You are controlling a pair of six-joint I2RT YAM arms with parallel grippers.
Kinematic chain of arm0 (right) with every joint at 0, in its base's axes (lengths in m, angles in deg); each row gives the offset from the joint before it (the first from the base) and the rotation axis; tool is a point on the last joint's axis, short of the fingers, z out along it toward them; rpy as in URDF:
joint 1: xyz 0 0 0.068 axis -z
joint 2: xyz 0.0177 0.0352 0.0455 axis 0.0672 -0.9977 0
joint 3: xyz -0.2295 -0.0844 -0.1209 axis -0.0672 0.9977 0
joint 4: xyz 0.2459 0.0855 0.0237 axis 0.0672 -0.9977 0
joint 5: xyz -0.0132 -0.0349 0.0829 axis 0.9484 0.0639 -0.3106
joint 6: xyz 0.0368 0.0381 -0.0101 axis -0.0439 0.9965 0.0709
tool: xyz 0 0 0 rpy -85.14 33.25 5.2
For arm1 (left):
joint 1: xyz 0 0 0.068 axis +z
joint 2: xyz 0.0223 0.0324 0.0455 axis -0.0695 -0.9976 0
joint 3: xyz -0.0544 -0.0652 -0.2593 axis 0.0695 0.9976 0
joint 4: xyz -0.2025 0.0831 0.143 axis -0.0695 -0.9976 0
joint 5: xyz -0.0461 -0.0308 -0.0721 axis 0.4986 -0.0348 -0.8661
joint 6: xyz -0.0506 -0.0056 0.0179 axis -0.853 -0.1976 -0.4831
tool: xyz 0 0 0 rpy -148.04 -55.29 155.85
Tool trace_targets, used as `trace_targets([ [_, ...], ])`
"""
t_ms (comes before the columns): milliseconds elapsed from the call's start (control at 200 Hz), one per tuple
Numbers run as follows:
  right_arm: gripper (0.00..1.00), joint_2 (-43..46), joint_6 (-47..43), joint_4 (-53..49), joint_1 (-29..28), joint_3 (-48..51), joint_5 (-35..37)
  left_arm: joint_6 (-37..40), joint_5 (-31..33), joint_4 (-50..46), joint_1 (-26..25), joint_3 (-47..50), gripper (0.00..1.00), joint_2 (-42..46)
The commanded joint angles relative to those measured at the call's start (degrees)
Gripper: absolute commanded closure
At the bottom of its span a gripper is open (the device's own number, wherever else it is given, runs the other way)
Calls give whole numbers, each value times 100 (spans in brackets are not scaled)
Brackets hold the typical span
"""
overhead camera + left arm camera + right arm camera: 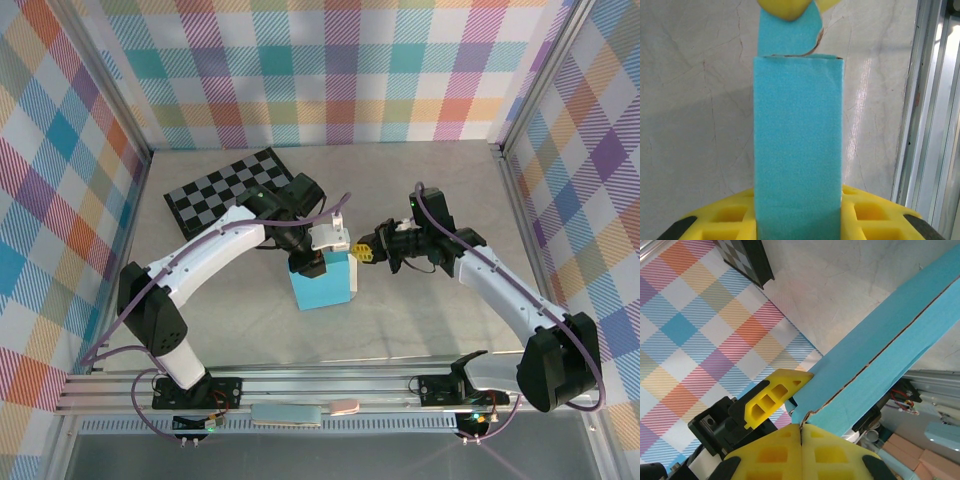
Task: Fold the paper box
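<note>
The turquoise paper box point(328, 288) is held up over the table's middle, folded into a narrow upright block. My left gripper point(308, 265) comes down from the far side and is shut on it. In the left wrist view the box point(799, 140) fills the gap between the yellow fingers point(865, 210). A rounded flap point(790, 35) sticks out at its far end. My right gripper point(358, 250) reaches in from the right, at the box's upper right corner. Its yellow fingers point(840, 455) are pressed together on the flap's edge where the box point(890, 355) shows a seam.
A black-and-grey checkerboard point(225, 190) lies at the back left, also in the right wrist view point(745, 257). Plaid walls enclose the table on three sides. An aluminium rail point(300, 385) runs along the near edge. The left gripper's finger point(772, 397) shows beside the box.
</note>
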Motion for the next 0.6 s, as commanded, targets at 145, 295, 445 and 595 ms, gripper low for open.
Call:
trace_targets([
  [145,100,-23,-1283,-405,6,-48,250,126,-68,207,41,271,88,21],
  [295,100,32,-1828,-396,12,7,398,126,-105,230,50,305,88,47],
  [445,100,52,-2233,-216,3,24,539,145,-166,240,50,311,88,54],
  [595,100,35,-2900,-314,6,-133,706,194,-213,270,50,315,88,67],
])
